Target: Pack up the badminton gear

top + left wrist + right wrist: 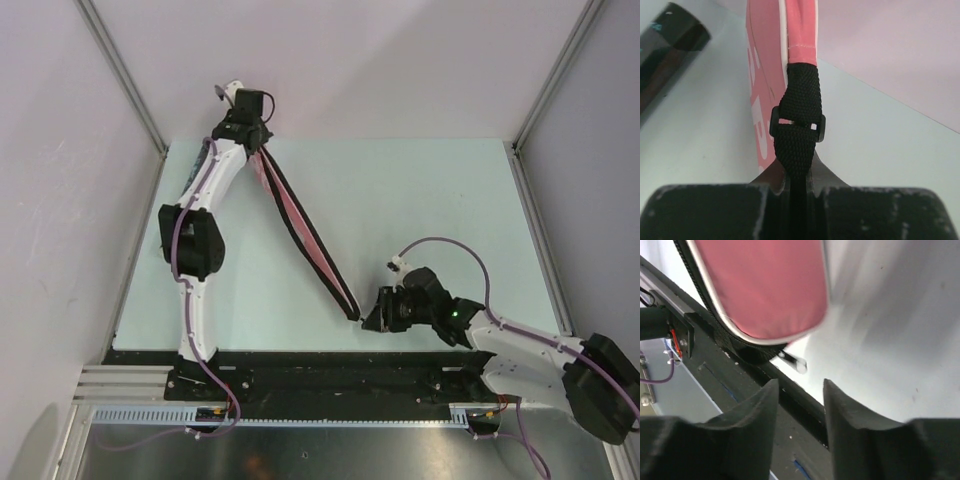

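The long pink racket bag (pixel 305 232) is held slanted over the table, its far end raised, edged with a black zip. My left gripper (pixel 255 140) is at its far end. In the left wrist view this gripper (pixel 799 187) is shut on the bag's black woven strap (pixel 799 135), just below the buckle, with the pink bag (pixel 762 75) beyond it. A black lettered tube (pixel 665 45) lies to the left. My right gripper (pixel 368 318) is just beside the bag's near end. Its jaws (pixel 800 385) stand open with nothing between them, a little short of the rounded pink end (pixel 765 290) and the zip pull (pixel 795 362).
The black base rail (pixel 330 365) runs along the table's near edge, close under my right gripper. Pale walls with metal posts (pixel 120 70) enclose the light table (pixel 430 200) on three sides.
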Controlling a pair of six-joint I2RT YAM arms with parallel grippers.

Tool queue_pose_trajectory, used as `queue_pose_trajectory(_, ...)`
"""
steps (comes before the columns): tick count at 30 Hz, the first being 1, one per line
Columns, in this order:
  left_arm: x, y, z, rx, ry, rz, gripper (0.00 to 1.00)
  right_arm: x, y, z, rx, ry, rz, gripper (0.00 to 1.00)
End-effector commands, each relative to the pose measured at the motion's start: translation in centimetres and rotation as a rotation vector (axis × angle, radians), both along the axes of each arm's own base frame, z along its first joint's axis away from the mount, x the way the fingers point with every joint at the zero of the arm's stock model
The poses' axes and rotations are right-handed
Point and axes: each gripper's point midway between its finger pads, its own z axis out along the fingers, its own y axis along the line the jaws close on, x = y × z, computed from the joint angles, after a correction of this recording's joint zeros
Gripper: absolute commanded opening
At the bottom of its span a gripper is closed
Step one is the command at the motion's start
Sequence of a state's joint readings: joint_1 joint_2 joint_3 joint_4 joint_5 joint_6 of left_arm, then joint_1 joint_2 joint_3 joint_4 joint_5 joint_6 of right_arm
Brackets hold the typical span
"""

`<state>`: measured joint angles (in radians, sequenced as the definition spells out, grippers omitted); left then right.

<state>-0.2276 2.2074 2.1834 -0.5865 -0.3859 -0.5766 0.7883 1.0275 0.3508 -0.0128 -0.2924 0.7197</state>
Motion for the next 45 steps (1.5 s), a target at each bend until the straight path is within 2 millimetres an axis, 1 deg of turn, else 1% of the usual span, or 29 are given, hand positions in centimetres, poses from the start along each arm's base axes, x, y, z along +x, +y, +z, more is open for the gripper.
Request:
queue_pose_trajectory(1,0.8,-2.9,6.9,-0.139,-0.176,-0.207,0.00,0.5,-0.9,3.3,-0.037,-0.122,0.050,0.57)
queue_pose_trajectory(2,0.6,-4.0,7.0,-0.171,-0.176,-0.267,0.00,0.9,-1.1,4.0,-0.042,-0.162,0.060,0.65)
queue_pose_trajectory(3,0.0,-6.9,7.6,-0.250,-0.183,-0.414,0.00,1.6,-1.5,5.2,-0.044,-0.184,0.041,0.67)
queue_pose_trajectory(6,-0.9,-11.2,7.7,-0.420,-0.176,-0.607,0.00,2.8,-2.2,6.5,-0.030,-0.217,0.007,0.70)
queue_pose_trajectory(10,-1.1,-12.9,5.9,-0.499,-0.135,-0.679,0.00,3.7,-2.5,7.1,0.008,-0.204,-0.021,0.70)
queue_pose_trajectory(13,-0.9,-12.9,3.5,-0.530,-0.084,-0.705,0.07,4.0,-2.3,7.7,0.028,-0.219,-0.027,0.70)
queue_pose_trajectory(16,-1.0,-11.8,0.8,-0.514,-0.035,-0.673,0.25,4.2,-2.2,7.8,0.031,-0.226,-0.030,0.70)
queue_pose_trajectory(17,-0.7,-11.1,0.2,-0.489,-0.033,-0.643,0.37,4.3,-2.2,7.9,0.030,-0.227,-0.033,0.70)
queue_pose_trajectory(18,-1.0,-10.6,0.6,-0.466,-0.042,-0.636,0.41,4.4,-2.2,7.9,0.027,-0.232,-0.031,0.70)
queue_pose_trajectory(19,-1.2,-10.2,-0.2,-0.421,-0.034,-0.638,0.46,4.5,-2.2,8.0,0.026,-0.232,-0.032,0.70)
queue_pose_trajectory(20,-1.1,-9.5,-0.5,-0.384,-0.031,-0.613,0.55,4.6,-2.2,8.2,0.024,-0.237,-0.028,0.70)
queue_pose_trajectory(21,-1.3,-9.0,0.4,-0.353,-0.047,-0.605,0.59,4.7,-2.2,8.1,0.019,-0.237,-0.028,0.70)
queue_pose_trajectory(24,-1.6,-7.3,0.8,-0.234,-0.037,-0.575,0.71,5.1,-2.1,8.5,0.006,-0.247,-0.030,0.70)
queue_pose_trajectory(25,-1.8,-6.8,2.1,-0.178,-0.057,-0.582,0.73,5.5,-2.4,8.4,-0.011,-0.255,-0.048,0.70)
queue_pose_trajectory(26,-2.4,-6.4,2.1,-0.135,-0.034,-0.569,0.79,5.7,-2.7,8.1,-0.035,-0.245,-0.069,0.70)
queue_pose_trajectory(28,-2.8,-3.8,3.7,0.045,-0.040,-0.484,0.80,7.3,-4.0,8.0,-0.102,-0.260,-0.163,0.70)
queue_pose_trajectory(29,-3.6,-3.8,3.8,0.114,-0.020,-0.464,0.82,7.5,-4.6,7.6,-0.138,-0.252,-0.196,0.70)
queue_pose_trajectory(31,-4.8,-1.5,5.6,0.299,-0.016,-0.367,0.84,8.9,-6.1,7.9,-0.195,-0.274,-0.287,0.71)
queue_pose_trajectory(33,-6.1,-2.0,6.7,0.373,-0.017,-0.347,0.86,10.1,-8.0,7.9,-0.281,-0.307,-0.383,0.71)
queue_pose_trajectory(34,-6.8,-2.6,6.8,0.395,-0.012,-0.349,0.86,10.6,-8.5,8.7,-0.293,-0.330,-0.410,0.71)
queue_pose_trajectory(35,-7.7,-2.9,8.5,0.384,-0.044,-0.354,0.86,10.7,-9.1,9.0,-0.312,-0.343,-0.430,0.72)
queue_pose_trajectory(36,-8.2,-3.4,9.1,0.361,-0.060,-0.371,0.86,11.2,-10.0,9.6,-0.338,-0.368,-0.472,0.73)
queue_pose_trajectory(37,-9.2,-5.4,9.2,0.281,-0.074,-0.441,0.86,11.6,-10.4,10.5,-0.350,-0.400,-0.480,0.73)
queue_pose_trajectory(39,-11.4,-7.1,12.5,0.185,-0.150,-0.496,0.85,11.8,-11.6,12.2,-0.360,-0.455,-0.523,0.74)
queue_pose_trajectory(40,-12.8,-9.6,13.0,0.091,-0.166,-0.591,0.84,11.8,-12.1,13.1,-0.365,-0.491,-0.526,0.75)
queue_pose_trajectory(41,-13.8,-10.7,14.4,0.051,-0.197,-0.630,0.83,11.7,-12.6,15.0,-0.335,-0.543,-0.548,0.77)
queue_pose_trajectory(42,-15.5,-11.6,17.0,0.017,-0.257,-0.682,0.83,11.7,-13.1,16.3,-0.321,-0.582,-0.564,0.78)
queue_pose_trajectory(43,-17.0,-13.1,18.2,0.001,-0.292,-0.739,0.83,11.5,-13.4,17.6,-0.308,-0.622,-0.567,0.79)
queue_pose_trajectory(45,-20.5,-14.5,23.6,-0.024,-0.452,-0.840,0.83,10.5,-14.8,21.8,-0.260,-0.758,-0.592,0.80)
